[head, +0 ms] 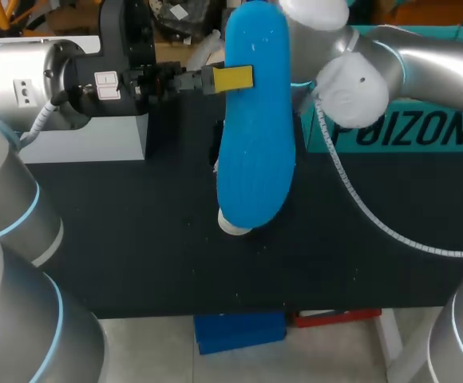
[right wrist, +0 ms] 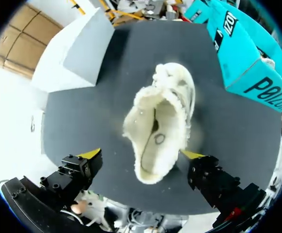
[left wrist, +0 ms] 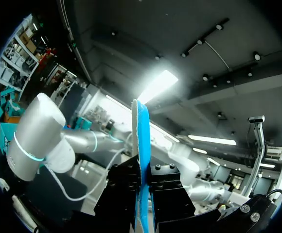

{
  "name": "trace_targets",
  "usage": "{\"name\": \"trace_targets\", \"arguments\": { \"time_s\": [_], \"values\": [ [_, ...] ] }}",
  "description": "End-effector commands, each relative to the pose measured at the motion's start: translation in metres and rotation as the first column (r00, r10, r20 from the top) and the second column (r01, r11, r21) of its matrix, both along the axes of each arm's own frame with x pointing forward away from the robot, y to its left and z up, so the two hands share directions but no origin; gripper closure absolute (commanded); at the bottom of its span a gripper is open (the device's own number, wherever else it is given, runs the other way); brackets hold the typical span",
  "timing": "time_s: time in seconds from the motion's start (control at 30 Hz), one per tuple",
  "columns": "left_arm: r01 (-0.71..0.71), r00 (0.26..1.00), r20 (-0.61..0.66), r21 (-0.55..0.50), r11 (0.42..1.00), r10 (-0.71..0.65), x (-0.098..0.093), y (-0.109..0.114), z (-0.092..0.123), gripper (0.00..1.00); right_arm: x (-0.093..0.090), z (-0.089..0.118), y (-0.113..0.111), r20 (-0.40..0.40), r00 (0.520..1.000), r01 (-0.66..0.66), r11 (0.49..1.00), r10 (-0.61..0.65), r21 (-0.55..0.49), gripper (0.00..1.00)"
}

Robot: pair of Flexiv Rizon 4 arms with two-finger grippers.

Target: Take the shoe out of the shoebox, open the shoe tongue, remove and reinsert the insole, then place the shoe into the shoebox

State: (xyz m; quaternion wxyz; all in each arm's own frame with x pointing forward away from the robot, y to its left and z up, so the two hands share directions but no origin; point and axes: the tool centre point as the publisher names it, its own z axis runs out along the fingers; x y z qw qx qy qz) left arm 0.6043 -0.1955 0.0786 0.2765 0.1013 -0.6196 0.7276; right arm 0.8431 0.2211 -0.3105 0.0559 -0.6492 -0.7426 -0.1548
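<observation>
My left gripper (head: 230, 79) is shut on a bright blue insole (head: 255, 120) and holds it up high over the table. In the left wrist view the insole (left wrist: 140, 141) stands edge-on between the left gripper's (left wrist: 144, 187) black fingers. The cream fleece-lined shoe (right wrist: 160, 126) lies on the black table, its mouth wide and facing up. My right gripper (right wrist: 141, 155) hangs above it, open, one yellow tip on each side of the heel and neither touching. In the head view the insole hides most of the shoe (head: 233, 224) and most of the right gripper.
The teal shoebox (head: 399, 132) stands at the back right of the table (head: 136, 239), beside the shoe, and shows again as the shoebox (right wrist: 243, 53) in the right wrist view. A white box (right wrist: 68, 53) sits at the back left. My right arm (head: 359, 80) crosses above the shoebox.
</observation>
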Motion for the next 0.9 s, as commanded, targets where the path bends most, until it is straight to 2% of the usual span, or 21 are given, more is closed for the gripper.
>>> {"name": "trace_targets", "arguments": {
  "time_s": [0.03,0.43,0.5,0.57,0.63,0.67,0.77,0.83,0.9],
  "values": [
    [-0.002,1.0,-0.001,0.0,1.0,0.002,-0.001,0.0,-0.002,1.0,-0.008,0.009,-0.014,0.124,0.978,-0.202,0.911,0.167,0.361,0.0],
    [-0.002,1.0,-0.001,0.0,1.0,0.002,-0.001,0.0,-0.002,1.0,-0.008,0.009,-0.014,0.124,0.978,-0.202,0.911,0.167,0.361,0.0],
    [-0.002,1.0,-0.001,0.0,1.0,0.002,-0.001,0.0,-0.002,1.0,-0.014,0.015,-0.022,0.153,0.981,-0.175,0.875,0.117,0.452,0.0],
    [-0.002,1.0,-0.001,0.0,1.0,0.002,-0.001,0.0,-0.002,1.0,-0.018,0.023,-0.024,0.171,0.982,-0.158,0.866,0.086,0.474,0.0],
    [-0.002,1.0,-0.001,0.0,1.0,0.002,-0.001,0.0,-0.002,1.0,-0.018,0.029,-0.025,0.207,0.978,-0.152,0.8,0.036,0.58,0.0],
    [-0.002,1.0,-0.001,0.0,1.0,0.002,-0.001,0.0,-0.002,1.0,-0.018,0.032,-0.026,0.207,0.978,-0.149,0.799,0.032,0.582,0.0],
    [-0.002,1.0,-0.001,0.0,1.0,0.002,-0.001,0.0,-0.002,1.0,-0.016,0.039,-0.024,0.233,0.972,-0.165,0.678,-0.01,0.716,0.0],
    [-0.002,1.0,-0.001,0.0,1.0,0.002,-0.001,0.0,-0.002,1.0,-0.015,0.042,-0.024,0.231,0.973,-0.163,0.682,-0.01,0.713,0.0],
    [-0.002,1.0,-0.001,0.0,1.0,0.002,-0.001,0.0,-0.002,1.0,-0.015,0.047,-0.024,0.236,0.972,-0.167,0.641,-0.022,0.749,0.0]
  ]
}}
